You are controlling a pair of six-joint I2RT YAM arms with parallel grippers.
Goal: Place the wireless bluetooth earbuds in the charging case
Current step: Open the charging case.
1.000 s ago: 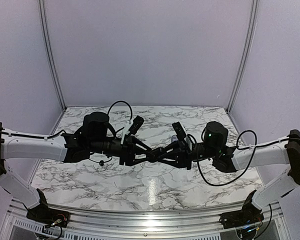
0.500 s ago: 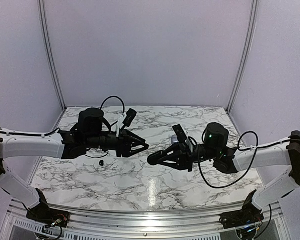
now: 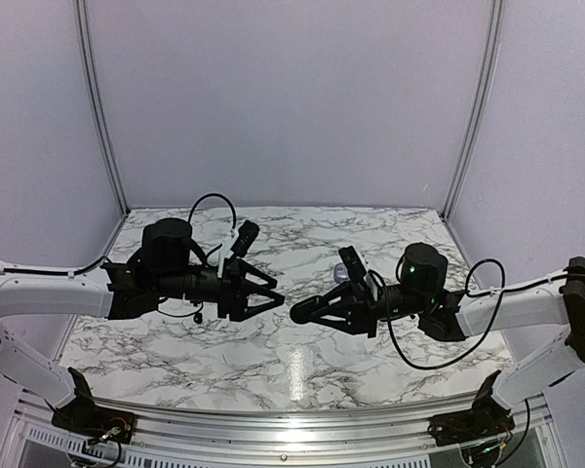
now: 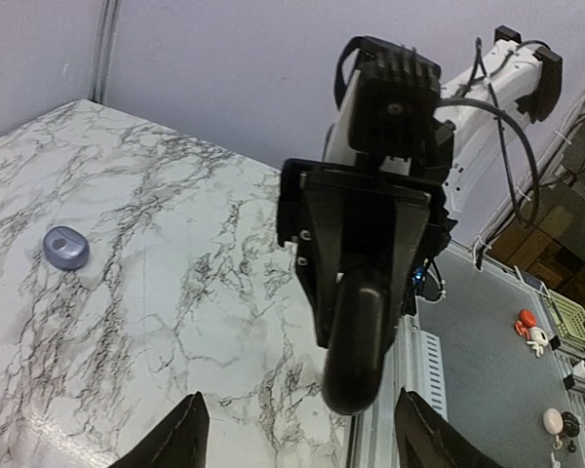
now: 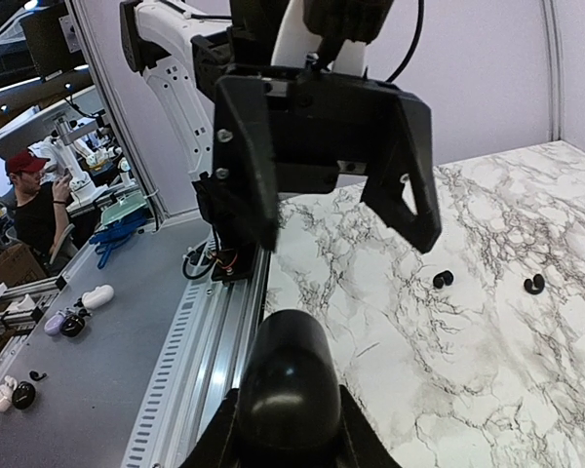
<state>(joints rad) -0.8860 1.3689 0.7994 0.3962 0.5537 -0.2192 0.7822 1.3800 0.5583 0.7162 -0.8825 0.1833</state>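
Note:
My right gripper (image 3: 300,312) is shut on a glossy black oval charging case (image 5: 288,385), closed, held above the table's middle. The case also shows in the left wrist view (image 4: 356,341). My left gripper (image 3: 276,292) is open and empty, facing the case with a small gap between them; in the right wrist view it (image 5: 322,146) is spread wide. Two black earbuds (image 5: 443,279) (image 5: 534,284) lie on the marble behind the left gripper. One black bud (image 3: 197,316) peeks out under the left arm. The silvery-grey buds are out of view.
A silvery-lavender oval case (image 4: 65,247) lies on the marble table (image 3: 273,361), partly hidden behind the right wrist in the top view (image 3: 343,274). The table's near metal rail (image 5: 200,341) runs below both grippers.
One second ago both grippers met around the black case. The left gripper has since opened and drawn back to the left; the right gripper keeps the case and has stayed nearly in place.

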